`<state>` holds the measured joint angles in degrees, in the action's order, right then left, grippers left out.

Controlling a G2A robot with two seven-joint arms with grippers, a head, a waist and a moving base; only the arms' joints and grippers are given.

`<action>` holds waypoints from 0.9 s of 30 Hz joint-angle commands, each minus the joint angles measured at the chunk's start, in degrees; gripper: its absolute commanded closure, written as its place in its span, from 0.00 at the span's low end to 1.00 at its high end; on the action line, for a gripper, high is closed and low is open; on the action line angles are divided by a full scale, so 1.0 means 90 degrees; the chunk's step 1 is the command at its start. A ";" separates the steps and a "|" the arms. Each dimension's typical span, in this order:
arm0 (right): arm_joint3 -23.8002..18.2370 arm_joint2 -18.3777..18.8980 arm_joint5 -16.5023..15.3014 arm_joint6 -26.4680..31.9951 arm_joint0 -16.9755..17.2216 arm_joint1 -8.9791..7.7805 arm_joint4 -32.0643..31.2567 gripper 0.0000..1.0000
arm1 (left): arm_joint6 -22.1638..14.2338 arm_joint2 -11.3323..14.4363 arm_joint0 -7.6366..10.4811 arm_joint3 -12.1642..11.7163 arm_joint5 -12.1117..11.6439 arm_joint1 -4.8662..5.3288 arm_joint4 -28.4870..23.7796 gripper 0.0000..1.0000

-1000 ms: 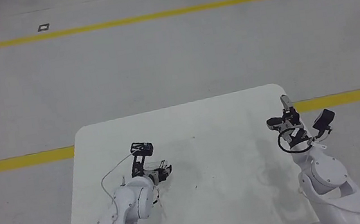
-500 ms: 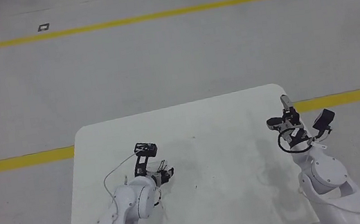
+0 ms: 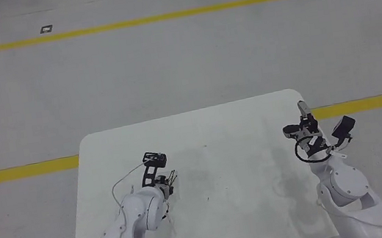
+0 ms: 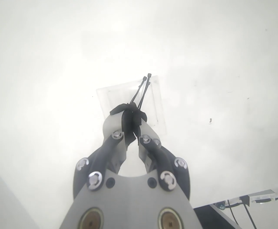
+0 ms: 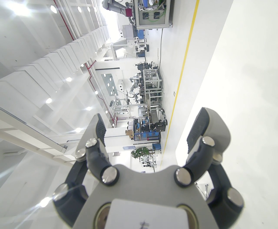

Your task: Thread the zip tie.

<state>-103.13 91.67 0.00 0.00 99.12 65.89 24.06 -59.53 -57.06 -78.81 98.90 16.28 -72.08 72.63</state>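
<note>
Since a second ago your left hand (image 3: 169, 179) has nudged slightly at the lower left of the white desk (image 3: 238, 134). It is clenched on thin black plastic zip ties (image 4: 142, 91) over a clear square tray (image 4: 159, 104). Meanwhile your right hand (image 5: 149, 125) hangs released, so threading looks not yet begun.

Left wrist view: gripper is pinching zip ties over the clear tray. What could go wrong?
1. The left gripper holds several zip ties at once; singling one out for threading may be hard, and extras could drop outside the clear tray.
2. The right gripper is open and faces away from the table, so a handover needs reorienting.
</note>
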 commanded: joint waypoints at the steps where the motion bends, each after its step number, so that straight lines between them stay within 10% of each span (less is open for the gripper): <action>1: 0.0000 0.0000 0.0000 0.0000 0.0000 0.0000 0.0000 0.00 | -0.0008 0.0028 0.0037 -0.0066 -0.0026 -0.0007 -0.0015 1.00; 27: 0.0000 0.0000 0.0000 0.0000 0.0000 0.0000 0.0000 0.00 | 0.0188 0.0362 0.0491 -0.0811 -0.0121 -0.0116 -0.0132 0.86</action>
<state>-103.13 91.67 0.00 0.00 99.12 65.89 24.06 -57.89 -53.89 -74.48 91.76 15.15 -73.09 71.39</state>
